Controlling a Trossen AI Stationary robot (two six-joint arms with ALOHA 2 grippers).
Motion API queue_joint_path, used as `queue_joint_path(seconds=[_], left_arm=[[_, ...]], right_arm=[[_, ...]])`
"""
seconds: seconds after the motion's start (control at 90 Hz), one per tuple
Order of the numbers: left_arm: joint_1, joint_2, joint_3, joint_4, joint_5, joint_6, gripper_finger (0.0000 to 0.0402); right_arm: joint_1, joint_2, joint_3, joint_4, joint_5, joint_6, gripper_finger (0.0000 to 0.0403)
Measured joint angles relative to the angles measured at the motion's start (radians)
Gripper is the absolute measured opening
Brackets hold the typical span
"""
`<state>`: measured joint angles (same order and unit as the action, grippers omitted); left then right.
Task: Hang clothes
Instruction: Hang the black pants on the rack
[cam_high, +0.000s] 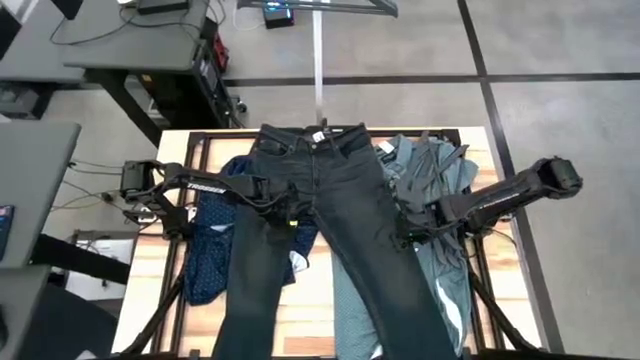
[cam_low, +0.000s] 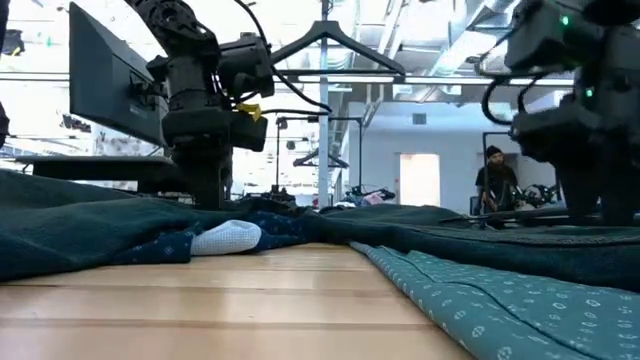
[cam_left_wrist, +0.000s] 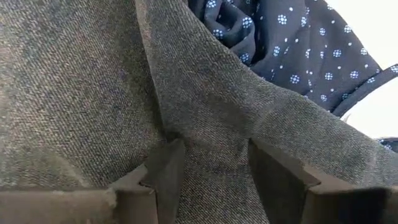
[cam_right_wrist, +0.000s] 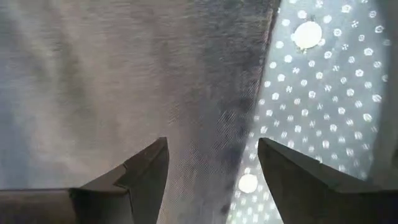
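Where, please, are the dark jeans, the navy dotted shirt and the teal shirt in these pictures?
dark jeans (cam_high: 300, 160): high view, on the seat below the waistband.
navy dotted shirt (cam_high: 208, 240): high view, on its body beside the jeans.
teal shirt (cam_high: 448, 172): high view, on its upper body.

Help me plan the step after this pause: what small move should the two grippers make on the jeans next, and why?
Probably shut both. The left gripper and right gripper each sit open against the jeans, one at either side of the upper legs, with denim between the fingers. Nothing is gripped yet, so lifting now would likely leave the jeans flat.
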<state>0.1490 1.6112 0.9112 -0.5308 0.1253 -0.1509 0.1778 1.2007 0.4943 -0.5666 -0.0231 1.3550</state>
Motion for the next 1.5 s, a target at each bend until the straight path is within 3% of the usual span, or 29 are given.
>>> queue_joint_path(seconds=[0.1,0.244,0.689,0.856,1.0,1.133,1.333,1.5], left_arm=[[0.000,0.000,0.000,-0.002,0.000,-0.009,0.0162],[0.000,0.000,0.001,-0.004,0.000,-0.049,0.0162],[0.000,-0.002,0.003,-0.064,0.000,-0.103,0.0162],[0.000,-0.002,0.003,-0.062,0.000,-0.104,0.0162],[0.000,-0.002,0.003,-0.062,0.000,-0.108,0.0162],[0.000,-0.002,0.003,-0.062,0.000,-0.110,0.0162],[0.002,-0.002,0.003,-0.057,0.000,-0.116,0.0162],[0.003,-0.002,0.004,-0.058,0.000,-0.117,0.0162]], right_arm=[[0.000,-0.007,-0.038,0.156,-0.001,0.002,0.0234],[0.000,-0.007,-0.042,0.205,-0.013,-0.038,0.0233],[0.027,-0.099,-0.004,0.213,-0.145,-0.027,0.0217],[0.054,-0.014,-0.040,0.223,-0.122,-0.001,0.0217],[0.074,0.038,-0.039,0.405,-0.125,-0.016,0.0210],[0.084,0.048,-0.034,0.498,-0.130,-0.004,0.0165],[0.084,0.037,0.016,0.495,-0.134,-0.050,0.0020],[0.058,0.031,0.164,0.416,-0.132,-0.083,0.0002]])
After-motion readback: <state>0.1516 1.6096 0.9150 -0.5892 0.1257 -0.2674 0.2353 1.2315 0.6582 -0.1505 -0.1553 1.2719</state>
